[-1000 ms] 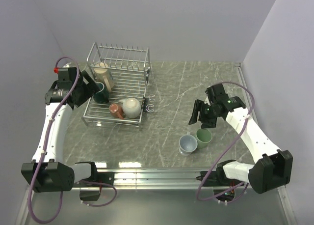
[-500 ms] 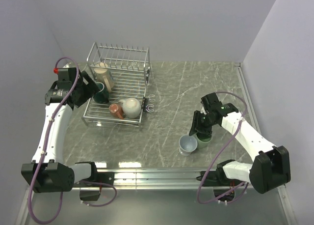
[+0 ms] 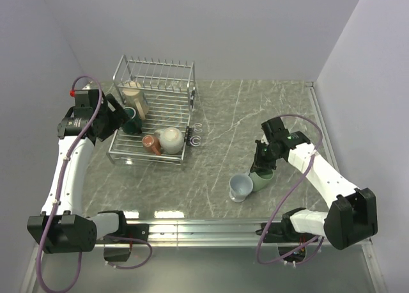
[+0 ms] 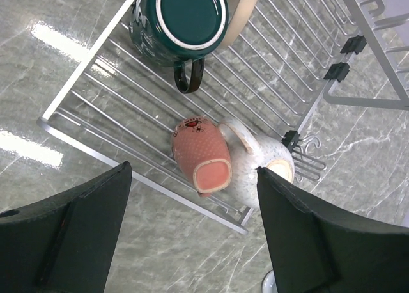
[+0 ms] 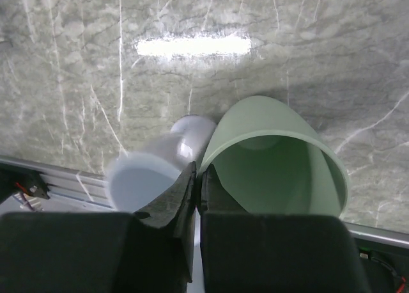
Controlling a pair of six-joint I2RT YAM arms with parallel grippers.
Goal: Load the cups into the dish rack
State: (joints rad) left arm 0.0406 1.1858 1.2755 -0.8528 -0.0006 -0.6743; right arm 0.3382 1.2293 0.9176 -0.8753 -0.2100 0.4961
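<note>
Your right claw (image 5: 197,185) is clamped shut on the rim of the pale green mug (image 5: 275,155), which sits tilted at the near right of the table (image 3: 223,114). The blue-grey mug (image 5: 150,174) leans against its left side. Your left claw (image 3: 120,116) stands wide open over the left edge of the rack (image 3: 167,104), far left. The rack holds the tan mug (image 3: 136,96), dark green mug (image 4: 188,15), red-brown mug (image 4: 201,153) and cream mug (image 4: 259,171).

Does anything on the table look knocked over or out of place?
Yes. The light blue-grey mug stands on its foot, touching the pale green mug, whose rim the right gripper pinches. That mug is tilted.
</note>
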